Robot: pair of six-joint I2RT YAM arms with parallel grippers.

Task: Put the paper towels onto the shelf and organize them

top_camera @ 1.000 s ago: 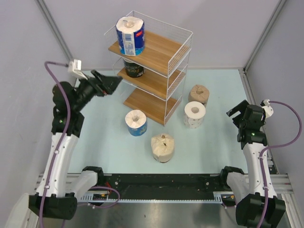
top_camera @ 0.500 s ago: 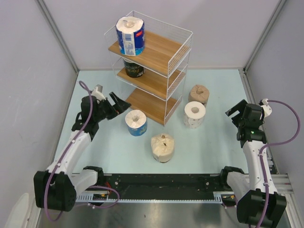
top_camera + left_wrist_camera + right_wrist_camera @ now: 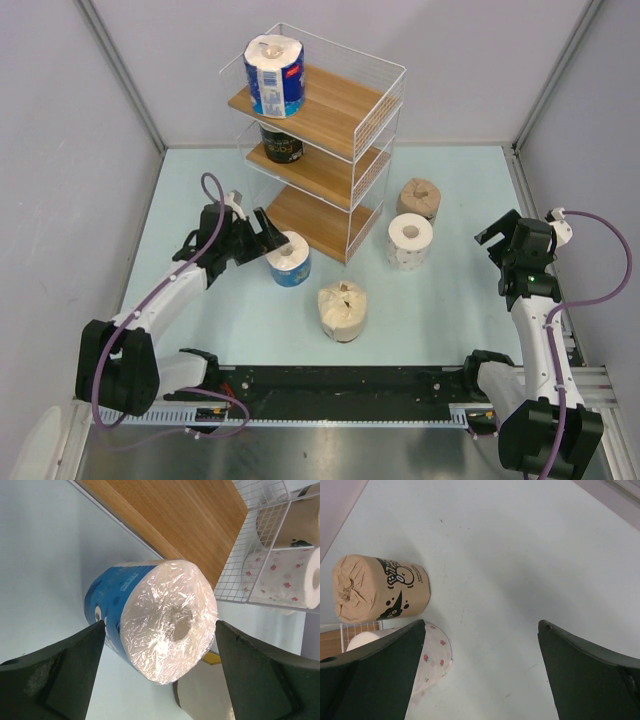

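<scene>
Wood boards in a white wire frame make up the shelf point(image 3: 330, 120), which is set at the far middle of the pale counter point(image 3: 200, 330). Grey wall panels point(image 3: 60, 150) are seen close along both sides and the back. Wide bare counter is left at the near left and in front of the right arm. Only a thin strip of counter is left between the front edge of the bottom board and the blue roll point(image 3: 288, 258).

That roll is stood upright on the counter, just in front of the middle of the bottom board's front edge, with the cream roll point(image 3: 342, 311) close by on its near right. The left claw point(image 3: 268, 238) is spread wide and held close by the blue roll, not yet around it; whether its fingers touch the wrap cannot be told. The roll's side is wrapped in blue printed film, and crinkled clear film is stretched over its white end and hollow core.

A second blue roll point(image 3: 274, 75) is stood on the top board and a dark roll point(image 3: 281, 143) on the middle board. The dotted roll point(image 3: 410, 240) and the tan roll point(image 3: 418, 198) are stood just beside each other on the counter, right of the shelf. The right claw point(image 3: 481, 622) is held wide with nothing between its fingers, above bare counter and apart from those two rolls.
</scene>
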